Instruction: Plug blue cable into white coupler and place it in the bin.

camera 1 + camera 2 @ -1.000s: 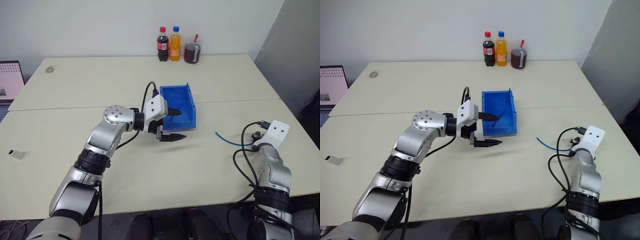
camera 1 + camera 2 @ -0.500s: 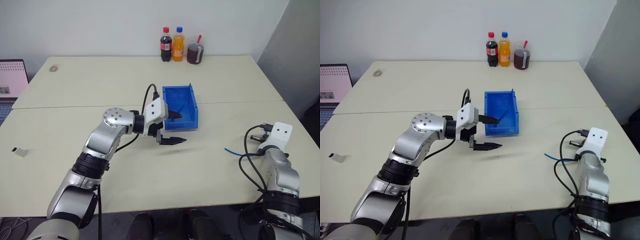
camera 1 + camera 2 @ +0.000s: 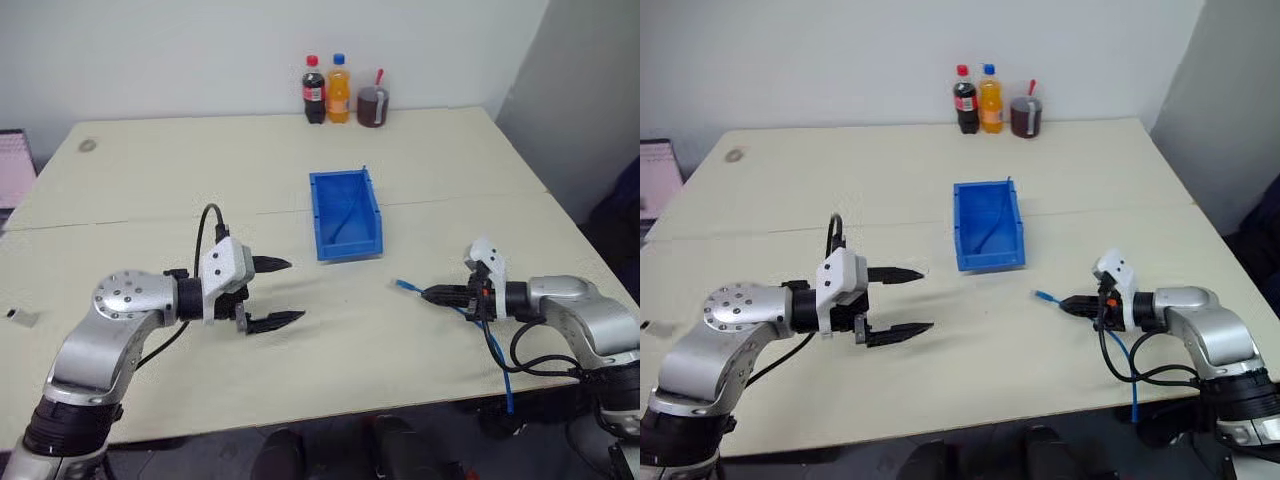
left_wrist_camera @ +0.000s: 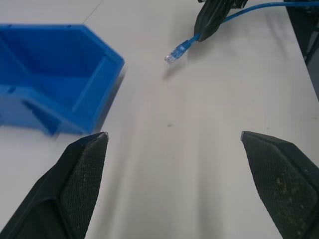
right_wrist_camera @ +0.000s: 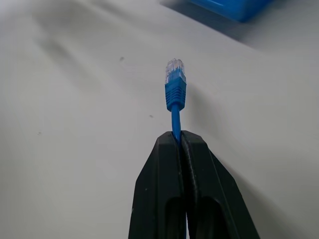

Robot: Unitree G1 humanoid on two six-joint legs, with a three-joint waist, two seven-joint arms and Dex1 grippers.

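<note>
Item 1, right gripper (image 5: 175, 137): you have its jaws pressed together on the blue cable (image 5: 175, 94), gripping it a short way behind the plug. The clear plug tip and its blue boot stick out past the fingertips and hang just above the bench (image 3: 150, 180), pointing toward the robot's left. Behind the grip the cable runs back under the wrist and drops over the near edge of the bench.

Item 2, left gripper (image 3: 280, 292): your left jaws stand wide apart with nothing between them, hovering over the bench and pointing toward the right gripper. From the left wrist view the plug lies ahead, beyond the two black fingers (image 4: 79, 174).

Item 3, bin (image 3: 325, 215): blue, upright, near the middle of the bench, well apart from both grippers and farther back than either. A thin dark strand lies inside it (what it is you cannot tell from here).

Item 4, small pale object (image 3: 20, 317): at the far left edge of the bench, too small to identify.

Item 5, back edge of the bench: a cola bottle (image 3: 312, 90), an orange bottle (image 3: 339, 89) and a dark cup (image 3: 373, 105), side by side.
</note>
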